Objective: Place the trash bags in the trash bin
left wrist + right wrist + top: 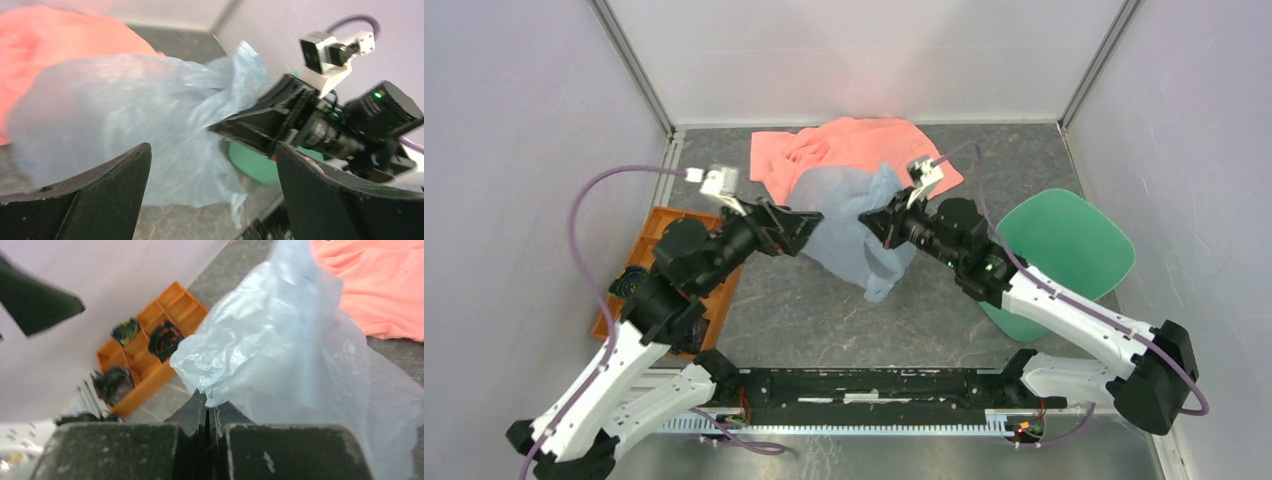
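The right claw (871, 222) is clamped shut on a bunched edge of the bag (849, 240). The bag hangs over mid-tabletop (804, 320), at the 6 o'clock edge of the cloth (844, 145). The left claw (809, 232) gapes wide at the bag's 9 o'clock side, gripping nothing. The bin (1064, 245) lies at 3 o'clock from the bag, nearer the right arm, so the carry looks like that arm's job.

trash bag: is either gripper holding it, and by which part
The right gripper holds the trash bag, jaws shut on a bunched fold of film on its right side. The left gripper is open, holding nothing.
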Robot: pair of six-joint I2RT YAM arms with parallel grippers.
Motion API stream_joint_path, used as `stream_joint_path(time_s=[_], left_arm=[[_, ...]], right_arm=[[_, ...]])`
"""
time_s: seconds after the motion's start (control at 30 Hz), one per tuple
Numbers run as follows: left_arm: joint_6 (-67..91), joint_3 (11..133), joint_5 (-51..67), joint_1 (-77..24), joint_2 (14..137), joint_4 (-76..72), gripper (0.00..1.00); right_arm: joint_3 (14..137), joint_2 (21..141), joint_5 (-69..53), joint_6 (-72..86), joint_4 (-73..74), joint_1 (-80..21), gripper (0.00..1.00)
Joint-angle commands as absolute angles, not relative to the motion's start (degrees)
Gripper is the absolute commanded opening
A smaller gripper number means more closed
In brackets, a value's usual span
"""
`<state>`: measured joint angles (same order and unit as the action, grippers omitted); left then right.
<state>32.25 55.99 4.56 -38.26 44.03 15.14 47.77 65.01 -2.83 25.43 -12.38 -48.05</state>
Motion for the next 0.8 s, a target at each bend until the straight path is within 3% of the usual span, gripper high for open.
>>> stream_joint_path(time_s=[0.0,0.4,0.77], left_arm=[[34.17,55.17,-15.36,-38.40,38.59,17.86,1.00],[19.22,48.36,17.63,-38.41,41.74,0.59,1.00],[18.62,39.09,19.22,-39.49,45.72,-17.79,1.00]], right_arm=[[57.58,65.03,1.43,41.14,-1.53,-46.09,0.00],[58.91,66.22,-12.51,55.90,-15.35,-45.94,0.00],[56.68,66.62,-12.13,60.90,-21.71,-47.24,0.00]])
